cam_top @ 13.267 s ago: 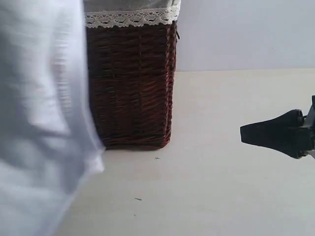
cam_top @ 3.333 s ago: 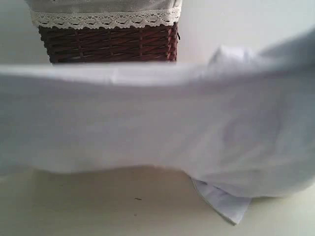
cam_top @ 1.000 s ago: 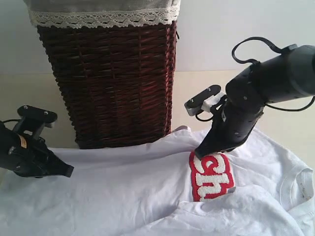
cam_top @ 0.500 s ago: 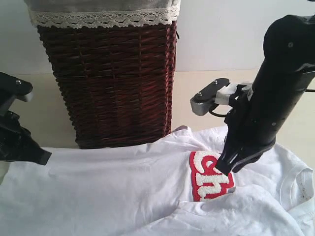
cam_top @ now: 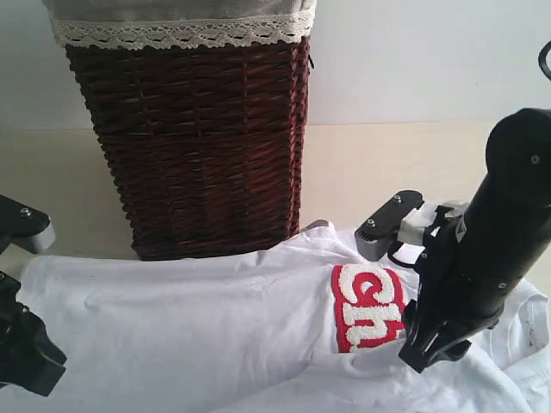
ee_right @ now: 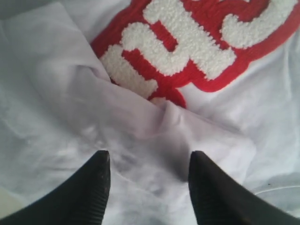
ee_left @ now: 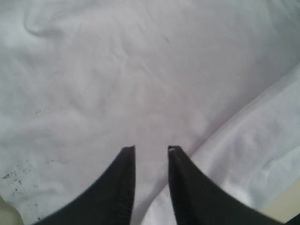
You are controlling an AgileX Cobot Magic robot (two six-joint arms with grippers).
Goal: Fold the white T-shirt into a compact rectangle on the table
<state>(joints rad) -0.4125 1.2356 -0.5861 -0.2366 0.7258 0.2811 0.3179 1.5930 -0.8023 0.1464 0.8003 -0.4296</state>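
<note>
The white T-shirt [cam_top: 198, 327] lies spread on the table [cam_top: 370, 163] in front of the basket, its red-outlined fuzzy lettering [cam_top: 368, 308] partly covered by a folded-over layer. My right gripper [cam_top: 428, 355] hangs just beside the lettering, over that fold. In the right wrist view it [ee_right: 149, 157] stands half open above a rumpled fold, with the lettering [ee_right: 187, 42] beyond it. My left gripper [cam_top: 43, 366] is at the shirt's left edge. The left wrist view shows it [ee_left: 151, 150] slightly open over flat cloth [ee_left: 140, 84], holding nothing.
A tall dark wicker basket [cam_top: 198, 146] with a cream lace-trimmed liner [cam_top: 181, 30] stands behind the shirt. Bare table shows to the basket's right and left. The shirt's collar [cam_top: 521, 318] lies near the right edge of the view.
Both grippers have let go of the cloth and opened. Both arms have come down toward the shirt. The shirt lies where it was laid.
</note>
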